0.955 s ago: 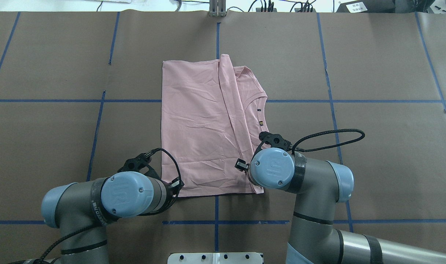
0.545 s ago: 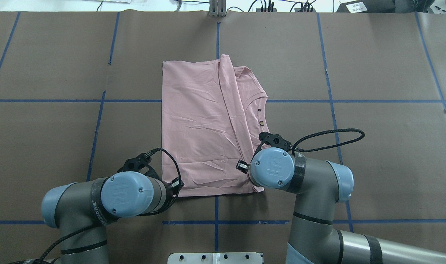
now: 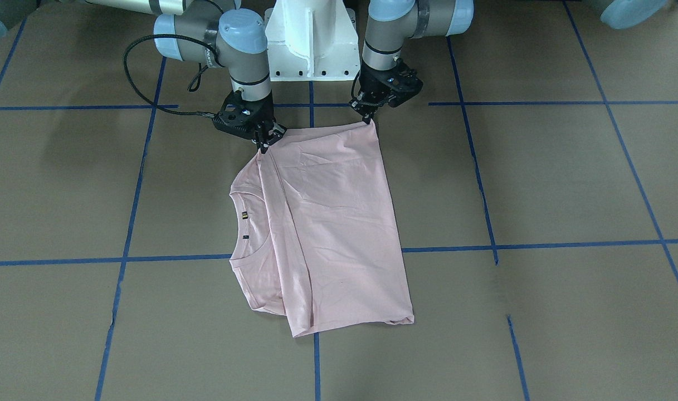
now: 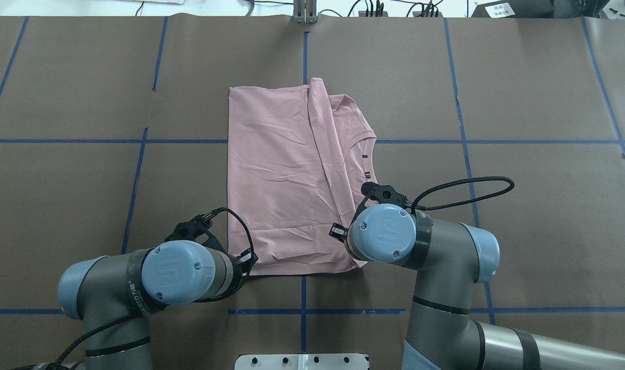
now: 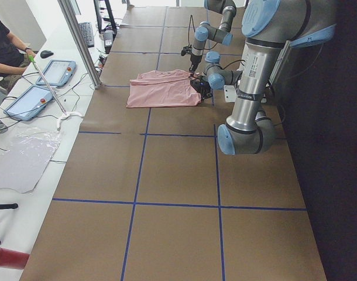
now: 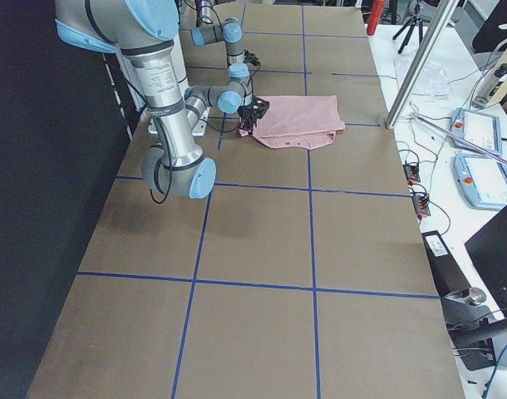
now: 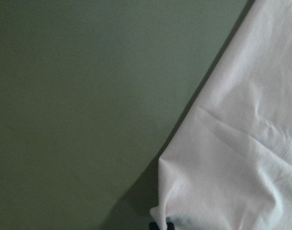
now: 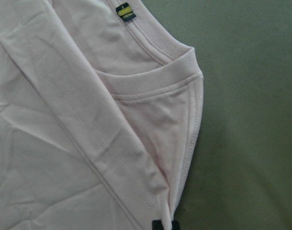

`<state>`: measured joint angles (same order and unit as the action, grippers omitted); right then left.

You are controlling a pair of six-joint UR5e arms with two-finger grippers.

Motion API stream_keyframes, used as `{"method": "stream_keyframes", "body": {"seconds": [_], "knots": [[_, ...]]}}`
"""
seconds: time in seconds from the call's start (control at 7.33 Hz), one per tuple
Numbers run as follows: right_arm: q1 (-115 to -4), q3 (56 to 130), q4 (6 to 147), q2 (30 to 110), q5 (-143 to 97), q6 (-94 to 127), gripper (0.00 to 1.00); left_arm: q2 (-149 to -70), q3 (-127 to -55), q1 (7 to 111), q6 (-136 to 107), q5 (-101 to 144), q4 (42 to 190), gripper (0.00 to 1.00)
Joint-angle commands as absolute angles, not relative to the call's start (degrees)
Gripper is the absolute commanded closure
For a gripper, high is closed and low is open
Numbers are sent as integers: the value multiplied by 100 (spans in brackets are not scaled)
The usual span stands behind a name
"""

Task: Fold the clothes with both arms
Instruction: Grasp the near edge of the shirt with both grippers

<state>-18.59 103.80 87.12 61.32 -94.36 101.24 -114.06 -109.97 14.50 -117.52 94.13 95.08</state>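
Two grippers at near T-shirt corners

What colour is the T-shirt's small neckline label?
On the T-shirt, the label is dark with a yellowish stripe; clearest in the right wrist-mounted view.

Brown tabletop, blue tape grid

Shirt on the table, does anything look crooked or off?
Yes. The shirt is folded askew: the top flap's edge runs slanted, leaving the neck side uncovered, and the far edge is uneven.
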Motion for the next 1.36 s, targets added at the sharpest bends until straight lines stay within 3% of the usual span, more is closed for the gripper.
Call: {"method": "stream_keyframes", "body": {"seconds": [0.0,0.68,1.23], "knots": [[-1863,10686,8710,6161,-9448,10151,100,-11391,-11178,1433,-11742,9404,9379,100],[-1337,11757,8762,6591,-9852,10450,100,-11399,-12733,959,-11496,9413,7868,100],[-1571,11795,8632,6557,-9879,10441,100,-11434,-12745,1132,-11200,9396,7769,100]]}}
